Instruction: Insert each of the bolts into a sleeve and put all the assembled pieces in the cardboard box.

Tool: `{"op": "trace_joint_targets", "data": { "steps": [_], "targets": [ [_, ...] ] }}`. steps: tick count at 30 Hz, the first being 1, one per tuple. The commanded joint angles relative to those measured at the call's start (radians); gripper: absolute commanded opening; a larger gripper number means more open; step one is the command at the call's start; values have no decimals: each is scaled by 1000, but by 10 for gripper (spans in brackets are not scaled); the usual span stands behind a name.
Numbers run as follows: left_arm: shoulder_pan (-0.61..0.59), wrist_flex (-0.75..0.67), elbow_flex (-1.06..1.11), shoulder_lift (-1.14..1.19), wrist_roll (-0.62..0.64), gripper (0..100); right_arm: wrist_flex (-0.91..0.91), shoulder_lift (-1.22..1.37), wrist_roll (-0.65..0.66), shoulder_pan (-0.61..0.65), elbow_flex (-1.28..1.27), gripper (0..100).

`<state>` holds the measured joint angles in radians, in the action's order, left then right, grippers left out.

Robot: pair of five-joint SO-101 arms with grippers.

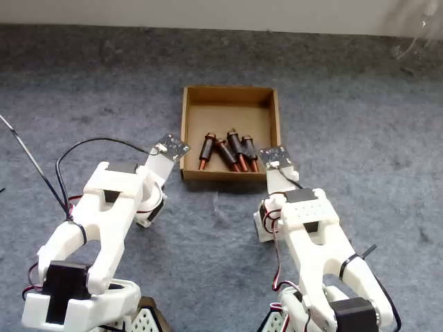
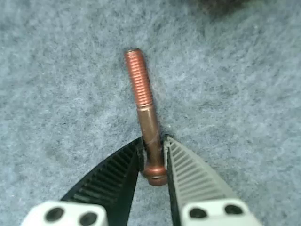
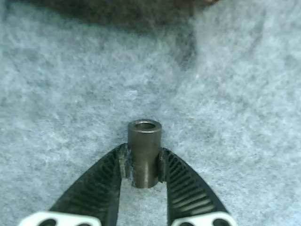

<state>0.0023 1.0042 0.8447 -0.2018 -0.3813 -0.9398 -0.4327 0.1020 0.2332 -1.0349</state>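
Observation:
A copper bolt (image 2: 146, 117) is clamped near its head by my left gripper (image 2: 153, 153), its threaded end pointing away over the grey carpet. My right gripper (image 3: 142, 162) is shut on a dark metal sleeve (image 3: 144, 150), open bore facing away. From above, the left arm (image 1: 118, 207) sits left of the cardboard box (image 1: 187, 124) and the right arm (image 1: 304, 221) just below its right front corner. Inside the box lie several assembled pieces (image 1: 228, 152), dark sleeves with copper ends.
Grey carpet (image 1: 221, 228) covers the table between the two arms and around the box. Black and red cables (image 1: 62, 173) loop at the left arm's side.

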Motion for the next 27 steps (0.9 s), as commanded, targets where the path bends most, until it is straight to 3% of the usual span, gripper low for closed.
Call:
{"op": "trace_joint_targets", "data": {
  "steps": [1,11,17,20,27],
  "targets": [
    [-22,0,-5,-30,-8,8,7,-38,-3,-13,4,3],
    [-147,196,-58,-298,-3,3,-2,-41,-3,-16,4,3],
    [-127,31,134,-366,94,3,-205,-39,32,-12,91,9],
    [-133,-69,206,-355,97,3,-282,-38,32,-16,171,72],
    [-145,-92,263,-354,91,3,-340,-28,32,-8,277,139]
  ]
}}
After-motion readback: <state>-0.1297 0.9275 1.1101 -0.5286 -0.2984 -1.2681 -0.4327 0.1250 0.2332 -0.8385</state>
